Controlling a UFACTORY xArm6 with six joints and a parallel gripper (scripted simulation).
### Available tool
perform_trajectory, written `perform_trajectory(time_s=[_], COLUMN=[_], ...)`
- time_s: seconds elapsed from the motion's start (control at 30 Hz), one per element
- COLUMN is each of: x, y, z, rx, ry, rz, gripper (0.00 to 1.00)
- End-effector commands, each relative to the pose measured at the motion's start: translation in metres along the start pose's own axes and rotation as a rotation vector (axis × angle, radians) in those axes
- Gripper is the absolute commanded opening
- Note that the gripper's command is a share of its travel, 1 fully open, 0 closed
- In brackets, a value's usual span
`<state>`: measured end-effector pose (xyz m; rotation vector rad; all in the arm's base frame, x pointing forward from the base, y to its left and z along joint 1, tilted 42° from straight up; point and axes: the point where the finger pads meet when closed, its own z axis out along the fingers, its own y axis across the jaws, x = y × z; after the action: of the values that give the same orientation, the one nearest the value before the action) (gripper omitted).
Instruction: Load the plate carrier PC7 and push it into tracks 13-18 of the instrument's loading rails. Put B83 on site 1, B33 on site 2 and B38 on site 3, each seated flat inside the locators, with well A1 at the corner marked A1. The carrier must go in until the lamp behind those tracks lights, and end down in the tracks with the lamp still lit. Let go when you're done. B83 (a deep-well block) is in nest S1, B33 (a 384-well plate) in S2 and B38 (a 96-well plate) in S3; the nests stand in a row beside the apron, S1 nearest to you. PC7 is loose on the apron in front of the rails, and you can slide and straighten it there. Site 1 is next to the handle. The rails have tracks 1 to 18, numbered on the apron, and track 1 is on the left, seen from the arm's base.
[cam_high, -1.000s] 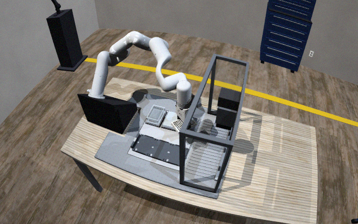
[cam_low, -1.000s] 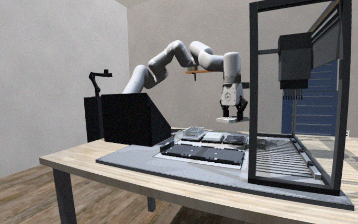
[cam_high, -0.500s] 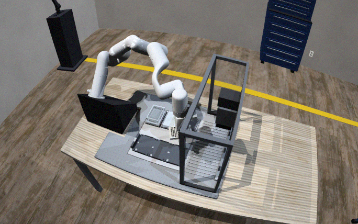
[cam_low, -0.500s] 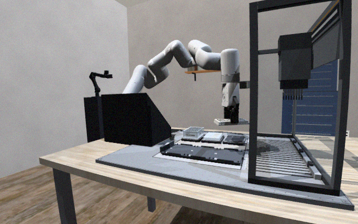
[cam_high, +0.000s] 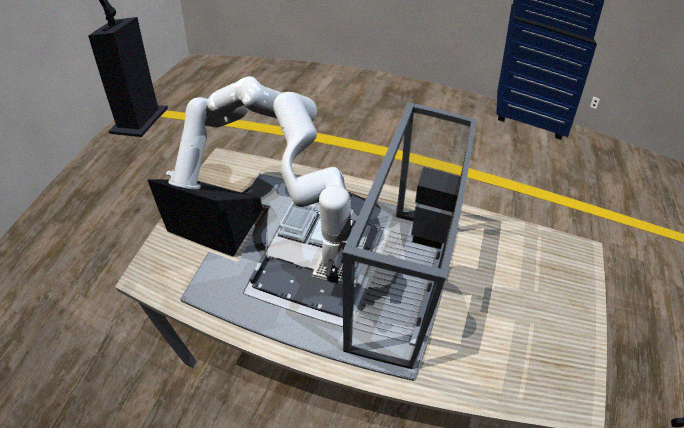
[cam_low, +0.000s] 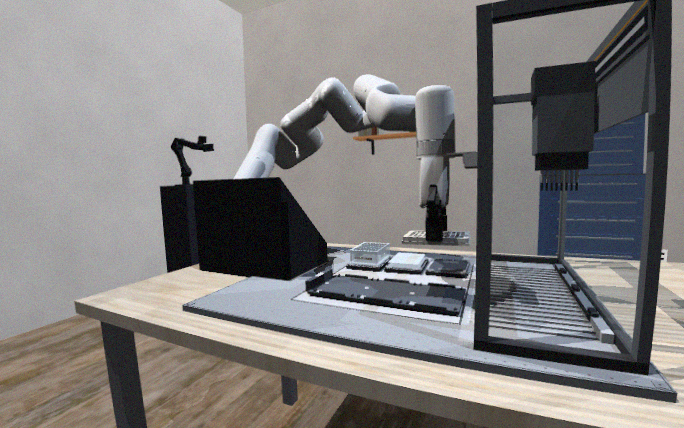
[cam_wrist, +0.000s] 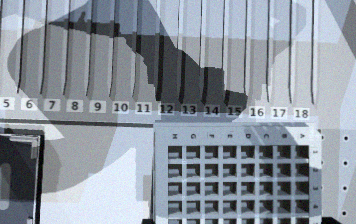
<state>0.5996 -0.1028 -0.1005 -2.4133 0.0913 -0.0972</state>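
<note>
My gripper (cam_low: 435, 229) is shut on the 96-well plate B38 (cam_low: 436, 237) and holds it level, well above the apron. In the wrist view the plate (cam_wrist: 237, 175) hangs over the apron just in front of track numbers 12 to 18, with its row letters toward the rails. The dark carrier PC7 (cam_low: 388, 294) lies on the apron with its sites empty; the held plate hides it in the wrist view (cam_wrist: 17, 175). The deep-well block B83 (cam_low: 369, 253) and the 384-well plate B33 (cam_low: 406, 261) sit in their nests. Nest S3 (cam_low: 447, 265) is empty.
The instrument's dark frame (cam_high: 403, 242) stands right beside my gripper, with the loading rails (cam_low: 534, 297) on its floor and a pipetting head (cam_low: 562, 116) above them. A black box (cam_low: 252, 227) stands at the arm's base.
</note>
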Motion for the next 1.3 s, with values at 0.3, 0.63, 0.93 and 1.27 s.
perform_trajectory(time_s=[0.3, 0.63, 0.93, 1.27], x=[0.0027, 0.0027, 0.0027, 0.0027], y=[0.0152, 0.0152, 0.0152, 0.0152], z=[-0.0022, -0.0022, -0.0022, -0.0022], rx=[0.001, 0.0, -0.002, -0.003], ry=[-0.01, -0.01, -0.01, -0.01], rz=[0.182, 0.516, 0.749, 1.049], gripper=[0.0, 0.0, 0.0, 0.0])
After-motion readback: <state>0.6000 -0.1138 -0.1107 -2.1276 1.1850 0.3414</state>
